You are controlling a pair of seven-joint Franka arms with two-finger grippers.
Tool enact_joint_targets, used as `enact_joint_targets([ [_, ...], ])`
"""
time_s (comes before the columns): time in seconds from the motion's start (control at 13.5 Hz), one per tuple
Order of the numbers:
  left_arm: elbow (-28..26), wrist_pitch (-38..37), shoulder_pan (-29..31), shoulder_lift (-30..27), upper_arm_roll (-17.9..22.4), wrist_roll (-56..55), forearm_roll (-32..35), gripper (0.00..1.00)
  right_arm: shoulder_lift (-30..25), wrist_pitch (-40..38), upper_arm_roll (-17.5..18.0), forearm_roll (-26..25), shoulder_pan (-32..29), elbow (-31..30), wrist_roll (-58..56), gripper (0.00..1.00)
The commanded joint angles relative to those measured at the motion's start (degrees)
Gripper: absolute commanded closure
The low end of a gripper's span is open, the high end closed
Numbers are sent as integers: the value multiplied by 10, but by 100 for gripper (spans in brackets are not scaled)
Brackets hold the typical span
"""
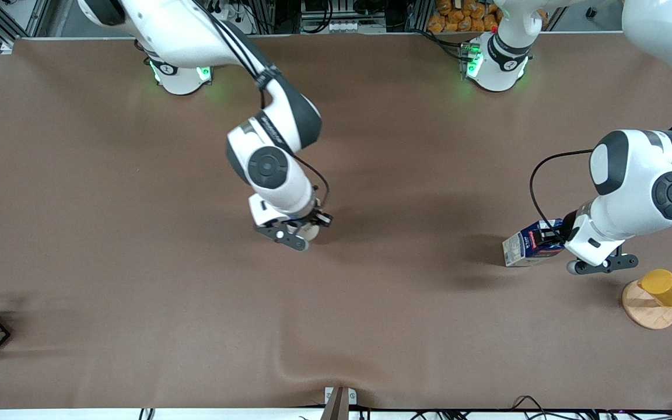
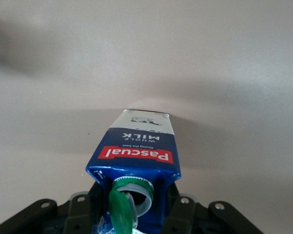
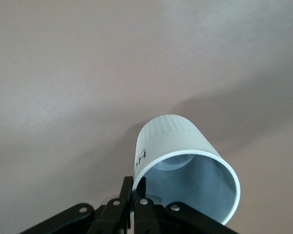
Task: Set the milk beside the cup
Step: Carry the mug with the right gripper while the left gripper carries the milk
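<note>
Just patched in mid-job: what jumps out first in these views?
Both arms are loaded. The left pincer grips the milk by its top, tilted over the table near the left arm's end; its green cap hangs open. The right pincer pinches the rim of the cup over the table's middle. A yellow cup on a wooden base sits nearer the front camera than the milk.

An off-white cup (image 3: 185, 161) with a grey inside, its rim pinched between the right pincer's (image 3: 133, 187) black fingers (image 3: 139, 192), above a plain brown worktop (image 3: 88, 73).
</note>
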Motion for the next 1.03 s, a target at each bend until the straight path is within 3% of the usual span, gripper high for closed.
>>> enact_joint_targets([
  [0.0,4,1,-4,-10,1,2,-2,50,33,-1,-8,14,12,43,23,100],
  [0.66,26,-35,-15,-40,-46,-8,-4,50,59,26,-11,7,18,56,38,100],
  [0.96,32,-42,-15,-47,-57,-20,-4,51,59,-7,-11,-55,15,56,37,100],
])
